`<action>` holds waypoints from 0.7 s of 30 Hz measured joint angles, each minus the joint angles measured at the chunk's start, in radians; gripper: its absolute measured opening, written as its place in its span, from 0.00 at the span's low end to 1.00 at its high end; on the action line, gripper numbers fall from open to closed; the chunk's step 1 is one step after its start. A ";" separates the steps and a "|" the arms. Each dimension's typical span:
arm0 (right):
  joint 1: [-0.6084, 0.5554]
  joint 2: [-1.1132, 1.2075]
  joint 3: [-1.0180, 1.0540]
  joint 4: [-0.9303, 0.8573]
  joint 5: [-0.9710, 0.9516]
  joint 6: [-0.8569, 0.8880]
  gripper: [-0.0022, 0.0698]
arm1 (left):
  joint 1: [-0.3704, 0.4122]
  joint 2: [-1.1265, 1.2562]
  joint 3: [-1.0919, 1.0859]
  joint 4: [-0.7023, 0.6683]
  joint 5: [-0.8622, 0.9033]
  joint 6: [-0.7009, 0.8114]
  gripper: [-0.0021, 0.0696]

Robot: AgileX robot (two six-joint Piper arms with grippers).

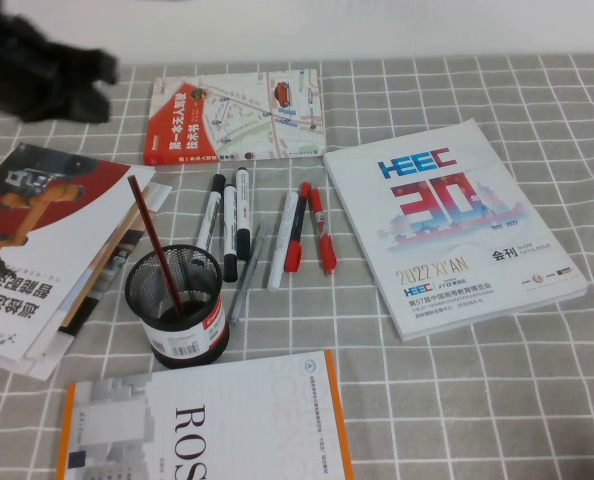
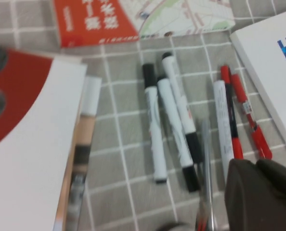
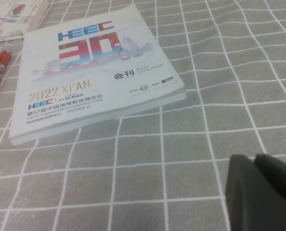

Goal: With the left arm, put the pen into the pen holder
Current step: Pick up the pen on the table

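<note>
Three thick markers lie side by side on the checked cloth. The pen [image 1: 243, 215] [image 2: 180, 103] is the one with a white barrel and black at both ends. The pen holder [image 1: 174, 305], a black mesh cup, stands in front of the markers with a thin dark-red stick leaning in it. My left gripper [image 1: 85, 82] [image 2: 261, 192] hovers blurred at the far left, well away from the pen, shut and holding nothing. In the right wrist view my right gripper [image 3: 263, 192] hangs shut and empty over bare cloth, beside the white catalogue [image 3: 95, 67].
Two red-capped pens [image 1: 307, 235] and a grey pen [image 1: 242, 285] lie right of the markers. A map booklet [image 1: 237, 115] sits behind them. Brochures [image 1: 47, 250] are stacked at the left, the white catalogue [image 1: 447, 230] lies at the right, and an orange-edged book [image 1: 207, 420] sits at the front.
</note>
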 joint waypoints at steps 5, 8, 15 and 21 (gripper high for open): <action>0.000 0.000 0.000 0.000 0.000 0.000 0.01 | -0.063 0.176 -0.225 0.083 0.091 -0.044 0.03; 0.000 0.000 0.000 0.000 0.000 0.000 0.01 | -0.079 0.283 -0.358 0.115 0.153 -0.068 0.03; 0.000 0.000 0.000 0.000 0.000 0.000 0.01 | -0.096 0.487 -0.606 0.152 0.222 -0.096 0.03; 0.000 0.000 0.000 0.000 0.000 0.000 0.01 | -0.136 0.571 -0.645 0.254 0.226 -0.121 0.03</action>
